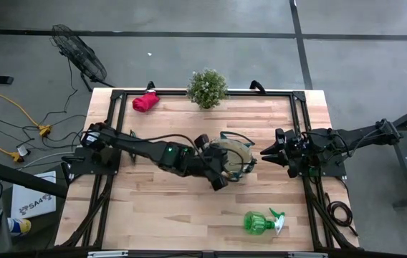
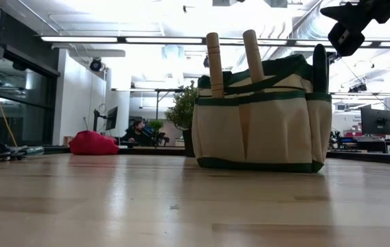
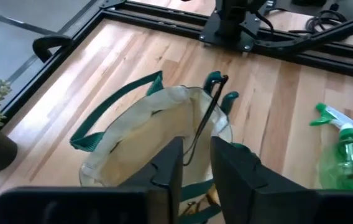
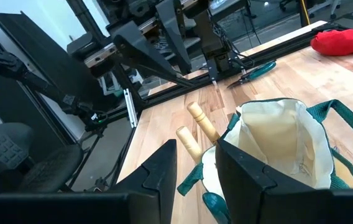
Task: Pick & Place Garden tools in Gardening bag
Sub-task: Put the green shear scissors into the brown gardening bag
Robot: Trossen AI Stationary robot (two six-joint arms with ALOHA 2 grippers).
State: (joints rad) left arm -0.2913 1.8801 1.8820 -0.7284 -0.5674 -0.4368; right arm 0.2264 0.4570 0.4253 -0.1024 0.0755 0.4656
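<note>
The tan gardening bag (image 1: 233,159) with green trim stands upright mid-table. Two wooden trowel handles (image 2: 214,62) stick up out of an outer pocket on its near side. A dark green tool handle (image 2: 320,68) rises from a pocket on its right side. My left gripper (image 3: 196,168) hovers over the bag's near-left rim, slanting down, fingers a little apart and nothing between them. My right gripper (image 4: 196,165) waits to the right of the bag (image 4: 282,143), level, with a narrow gap. The green spray bottle (image 1: 259,222) lies on its side near the front edge. The red glove bundle (image 1: 145,102) lies at the far left.
A small potted plant (image 1: 207,87) stands at the far edge behind the bag. A teal-handled tool (image 4: 251,70) lies on the table near the left arm's base. A black frame (image 1: 117,97) borders the wooden top. Bare wood lies between the bag and the spray bottle.
</note>
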